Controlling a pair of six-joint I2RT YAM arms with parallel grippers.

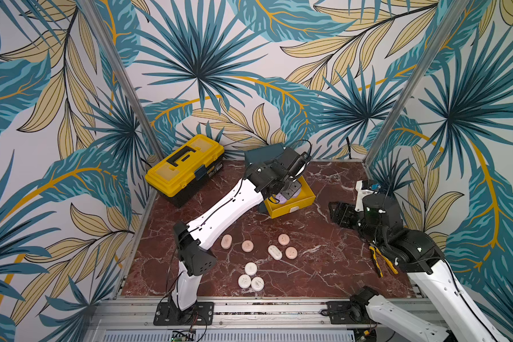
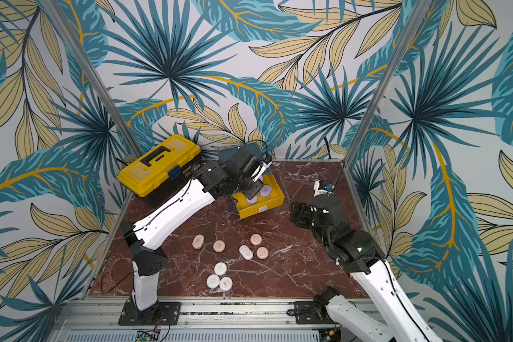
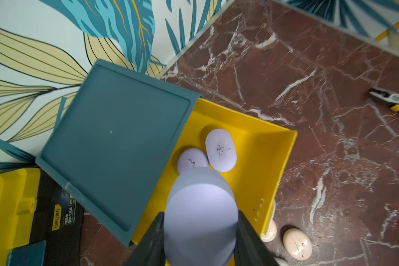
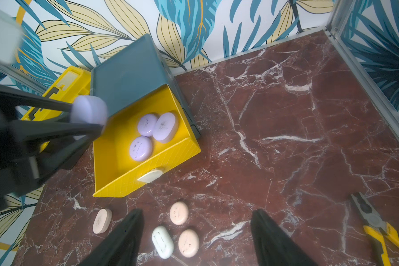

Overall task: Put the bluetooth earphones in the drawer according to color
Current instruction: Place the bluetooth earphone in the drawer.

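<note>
The teal drawer chest (image 1: 261,155) stands at the back with its yellow top drawer (image 1: 293,204) pulled out. My left gripper (image 3: 200,216) hangs over that drawer, shut on a lilac earphone case (image 3: 200,202). Three lilac cases (image 4: 140,148) lie inside the drawer. On the table in front lie several pink cases (image 1: 247,245) and several white ones (image 1: 251,268). My right gripper (image 4: 198,211) hovers open over the table's right side, with nothing between its fingers.
A yellow toolbox (image 1: 184,165) with a black handle sits at the back left, close beside the chest. Yellow-handled pliers (image 1: 381,260) lie at the right edge under the right arm. Patterned walls and aluminium posts close in the table.
</note>
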